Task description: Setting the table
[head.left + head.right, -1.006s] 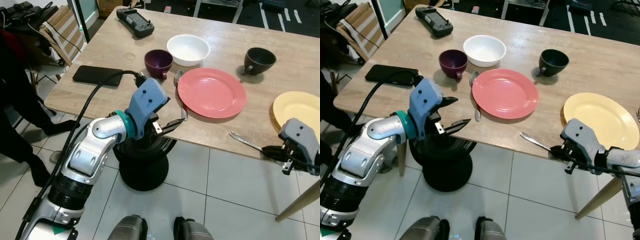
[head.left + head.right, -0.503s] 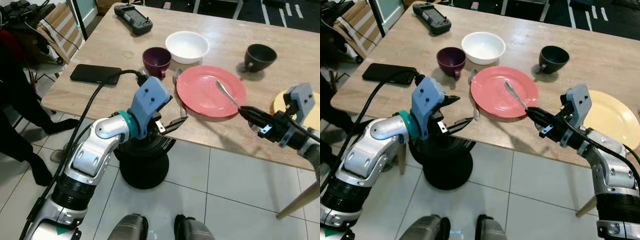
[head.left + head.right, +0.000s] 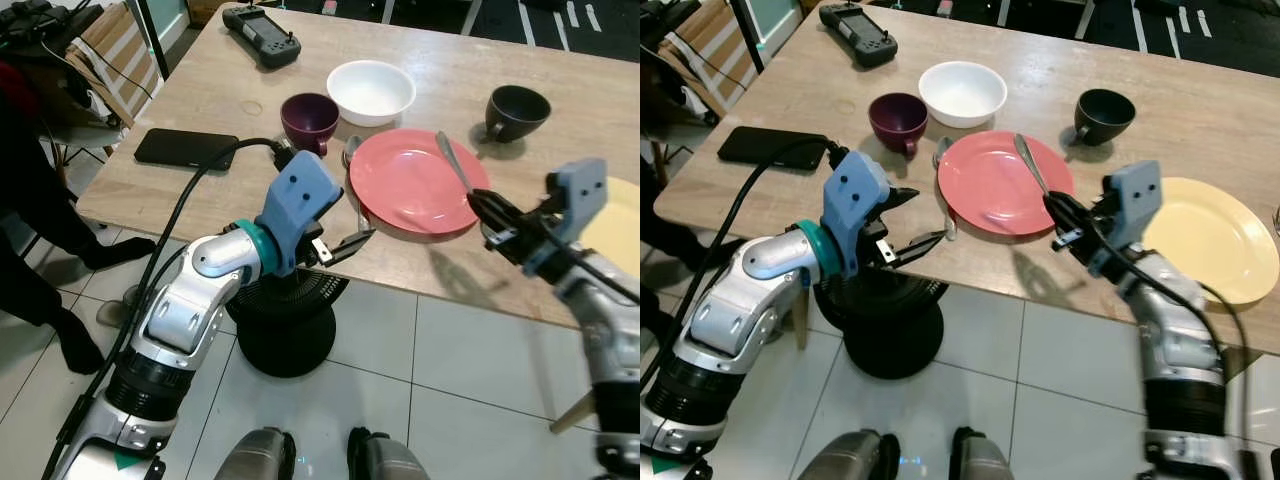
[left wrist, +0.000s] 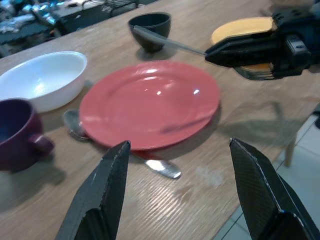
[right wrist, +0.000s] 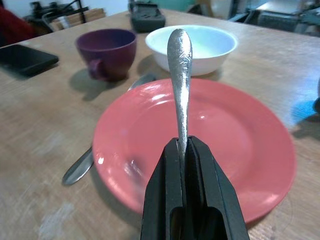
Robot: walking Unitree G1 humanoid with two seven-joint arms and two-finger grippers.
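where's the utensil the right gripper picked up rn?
The silver utensil is clamped in the right gripper, held in the air over the near right part of the red plate.

Both eye views look steeply down from head height at the wooden table (image 3: 200, 90), which spans the upper half of each frame, with tiled floor below. The left wrist view sits low and close, just off the table's near edge, facing across the red plate (image 4: 150, 102) at frame centre. The right wrist view hovers nearer, looking along the same plate (image 5: 200, 135) toward the white bowl (image 5: 200, 45). All four share that plate.
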